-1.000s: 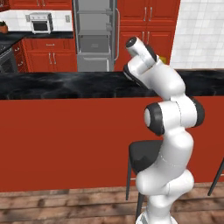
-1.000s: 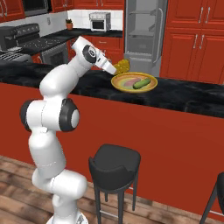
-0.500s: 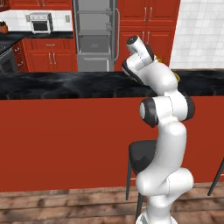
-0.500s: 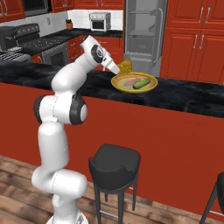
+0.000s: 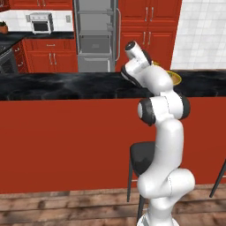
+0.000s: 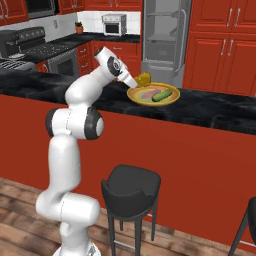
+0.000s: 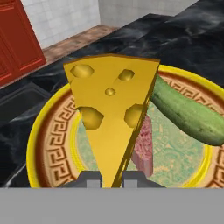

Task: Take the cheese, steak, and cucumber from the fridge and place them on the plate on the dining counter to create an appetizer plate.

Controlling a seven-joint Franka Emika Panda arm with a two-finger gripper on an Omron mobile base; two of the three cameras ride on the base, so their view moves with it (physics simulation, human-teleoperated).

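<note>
The gripper (image 7: 113, 175) is clamped on the narrow tip of the cheese (image 7: 111, 116), a yellow-orange wedge with holes rising straight ahead of the fingers. Just beyond and beneath it sits the plate (image 7: 48, 144) on the black dining counter (image 6: 210, 112) (its rim carries a key-pattern band, no readable writing). On the plate, the cucumber (image 7: 188, 113) lies ahead to the right; the steak (image 7: 144, 146) shows partly hidden behind the wedge. The fridge (image 6: 162, 37) stands open well beyond.
</note>
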